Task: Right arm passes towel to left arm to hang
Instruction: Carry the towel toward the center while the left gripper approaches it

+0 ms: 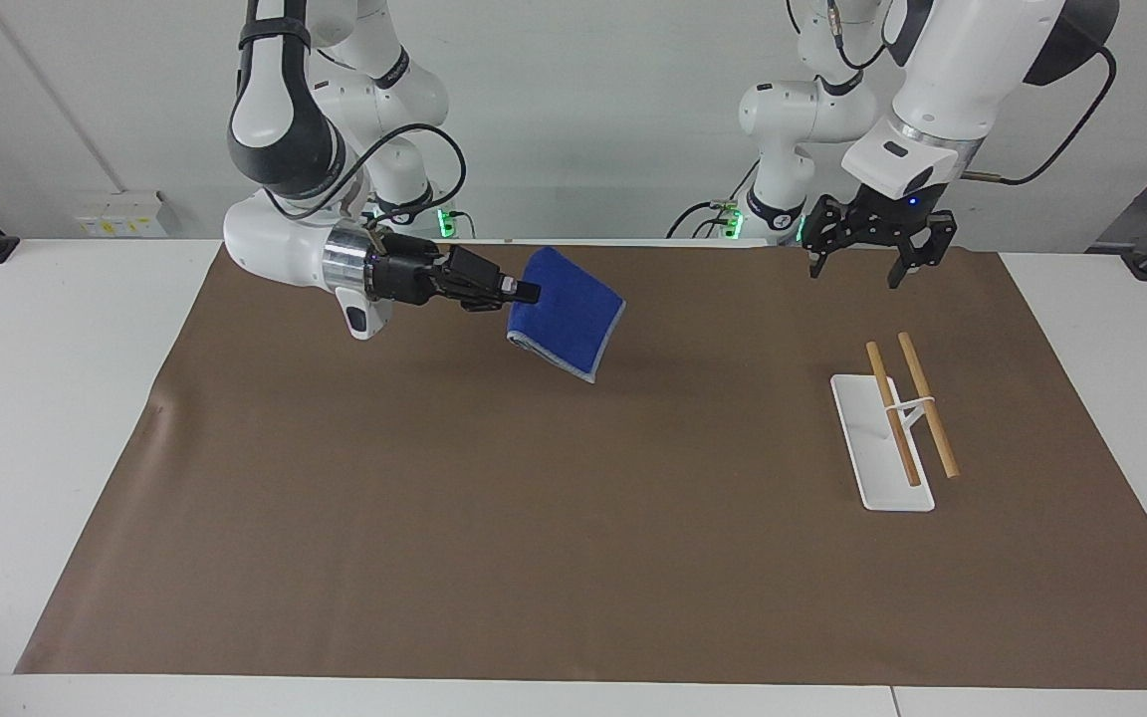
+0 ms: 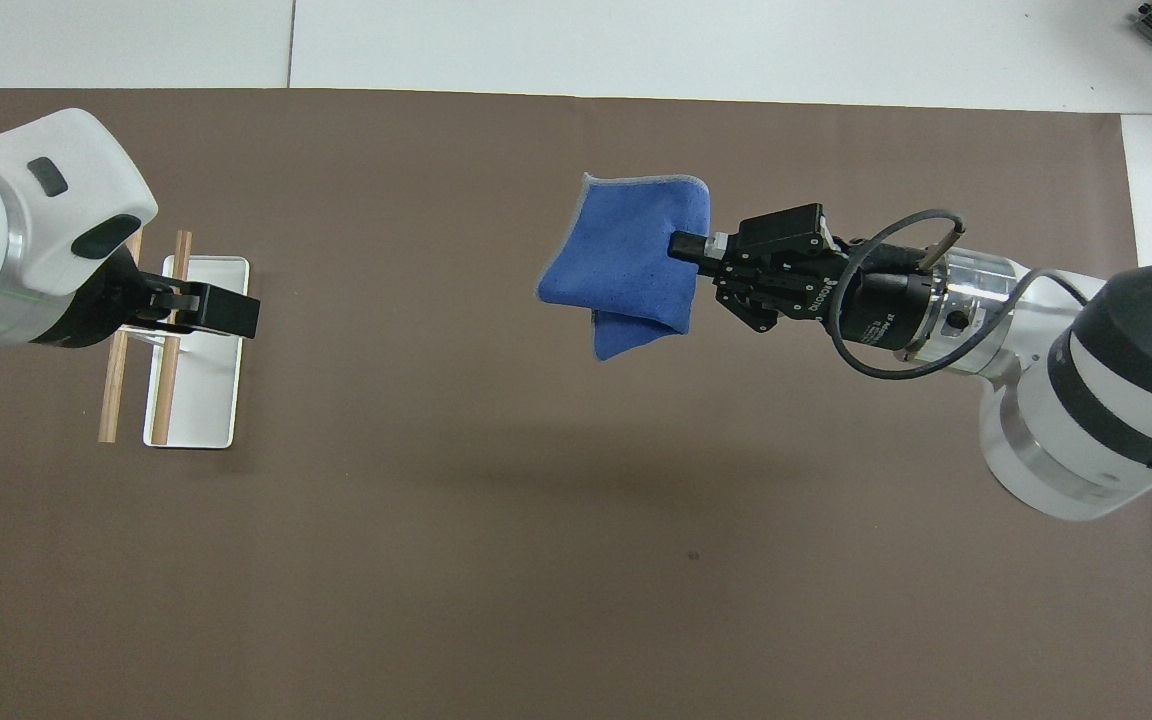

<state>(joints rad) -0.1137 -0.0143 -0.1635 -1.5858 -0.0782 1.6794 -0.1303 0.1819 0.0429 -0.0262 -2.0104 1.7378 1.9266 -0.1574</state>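
My right gripper [image 1: 530,293] is shut on one edge of the bright-blue towel [image 1: 568,313] and holds it in the air over the brown mat's middle. The towel hangs folded, tilted down from the gripper. It shows in the overhead view [image 2: 626,265] beside the right gripper [image 2: 681,245]. My left gripper [image 1: 854,263] is open and empty, raised in the air over the mat toward the left arm's end. In the overhead view the left gripper [image 2: 221,310] covers part of the rack.
A white rack base [image 1: 872,448] with two wooden rods [image 1: 926,416] on a thin white stand sits on the brown mat [image 1: 573,558] toward the left arm's end. It shows in the overhead view [image 2: 211,400] too. White table borders the mat.
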